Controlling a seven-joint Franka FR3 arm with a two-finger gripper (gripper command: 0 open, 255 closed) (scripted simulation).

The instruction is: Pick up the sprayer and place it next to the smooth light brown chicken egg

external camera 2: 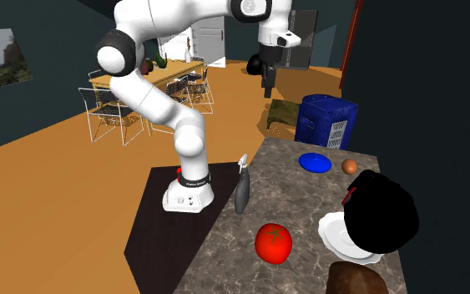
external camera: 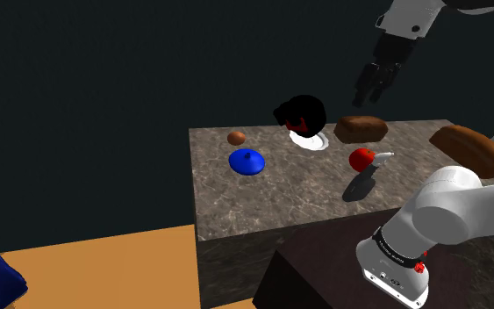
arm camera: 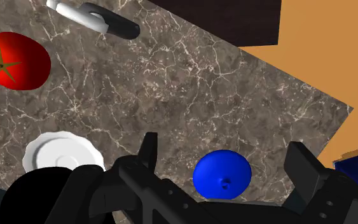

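Your gripper [external camera: 375, 85] hangs high over the tabletop [external camera: 280, 202], in the upper right of the shoulder view. Its two black fingers are spread apart with nothing between them. In the wrist view the open gripper [arm camera: 222, 145] looks down on the marble tabletop, with a blue dome-shaped lid [arm camera: 222, 175] showing below through the gap.

The sprayer [external camera: 364, 179] stands right of centre in the shoulder view. It has a dark grey body and a white trigger head, and it is just beside a red tomato [external camera: 361, 159]. In the second exterior view you see the sprayer [external camera 2: 242, 192] upright near the tabletop's left edge, close to the arm's stand. It is well apart from the gripper [external camera 2: 268, 81], which sits near the top centre there.

The brown egg [external camera: 236, 138] lies at the far left of the tabletop in the shoulder view, near the blue lid [external camera: 247, 161] and well apart from the sprayer. A white plate [external camera: 311, 140] sits under a black rounded object [external camera: 300, 112] above centre, and a brown loaf [external camera: 361, 129] lies to its right.
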